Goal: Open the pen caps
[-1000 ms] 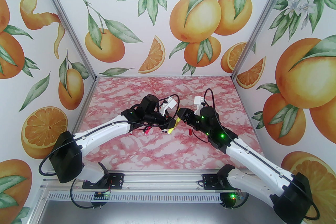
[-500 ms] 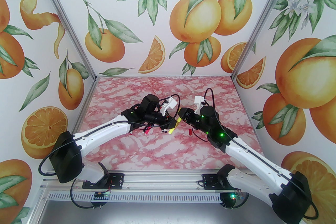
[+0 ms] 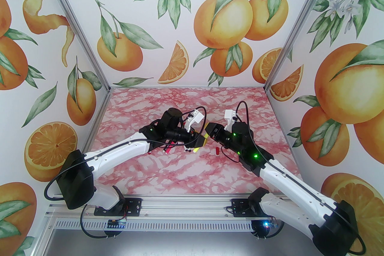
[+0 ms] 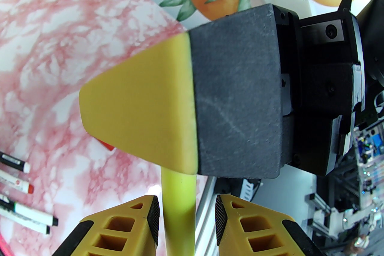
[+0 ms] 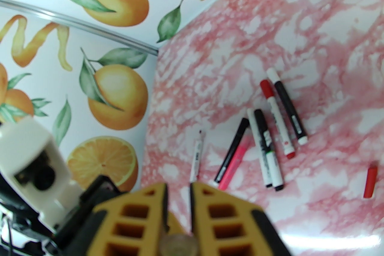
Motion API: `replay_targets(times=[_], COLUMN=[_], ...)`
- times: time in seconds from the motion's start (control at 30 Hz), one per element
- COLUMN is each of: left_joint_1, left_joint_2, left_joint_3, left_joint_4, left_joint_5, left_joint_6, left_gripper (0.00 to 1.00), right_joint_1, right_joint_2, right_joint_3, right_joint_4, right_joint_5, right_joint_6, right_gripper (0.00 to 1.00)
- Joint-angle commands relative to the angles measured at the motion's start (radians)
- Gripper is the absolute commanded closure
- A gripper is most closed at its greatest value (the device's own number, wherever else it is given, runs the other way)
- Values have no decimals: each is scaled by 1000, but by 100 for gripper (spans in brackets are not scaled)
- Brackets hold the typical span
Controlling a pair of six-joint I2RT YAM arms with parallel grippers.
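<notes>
On the pink desk, two robot arms are meeting in the middle. The right gripper is squeezing shut on the top end of the yellow pen. Its big finger is hiding that end, so I cannot tell if a cap is sitting there. The left gripper is standing loose around the lower part of the same pen. One pad is sitting just beside the pen, and the other pad is leaving a clear gap. The pen is hanging up off the desk between the two grippers.

Beside the left arm, a bunch of pens is lying close together on the desk. Some of them are wearing their pen caps. One cap is red, and next to it a black one is sitting on a white pen. At the edge of the bunch, a thin white pen is lying with its tip showing.

One loose red cap is lying alone on the desk, well apart from the bunch and near the right arm.
</notes>
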Motion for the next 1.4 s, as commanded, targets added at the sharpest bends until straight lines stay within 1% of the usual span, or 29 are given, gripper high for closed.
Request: replay_targets(times=[0.0, 0.2, 0.57, 0.63, 0.7, 0.73, 0.93, 1.03, 1.13, 1.27, 1.37], left_joint_1=[-12, -19, -31, -34, -37, -37, -53, -58, -59, -60, -59], left_joint_2=[13, 25, 46, 47, 46, 45, 39, 45, 43, 27, 24], left_joint_3=[-16, -6, 0, 0, 1, 1, 14, 14, -6, -12, -14], left_joint_4=[67, 65, 32, 27, 22, 18, -37, -40, -5, -12, -15], left_joint_5=[22, 26, 24, 22, 12, 9, -52, -32, 23, 53, 70], left_joint_6=[-21, -20, -3, 3, 11, 15, 62, 69, 49, 56, 58], left_gripper=[64, 70, 67, 72, 84, 89, 95, 96, 96, 96, 96], right_joint_1=[-4, -6, -6, -6, -6, -6, -6, -9, -31, -84, -107], right_joint_2=[-18, -28, -55, -56, -60, -61, -74, -84, -87, -90, -94], right_joint_3=[-25, -47, -65, -63, -63, -63, -52, -39, -37, -45, -51], right_joint_4=[55, 101, 112, 104, 95, 90, 37, 17, 47, 117, 152], right_joint_5=[-9, -19, -3, 4, 11, 16, 73, 103, 75, -23, -55], right_joint_6=[20, 29, 26, 21, 18, 17, 1, -21, -48, -79, -88], right_gripper=[86, 86, 86, 85, 86, 85, 86, 86, 86, 86, 86])
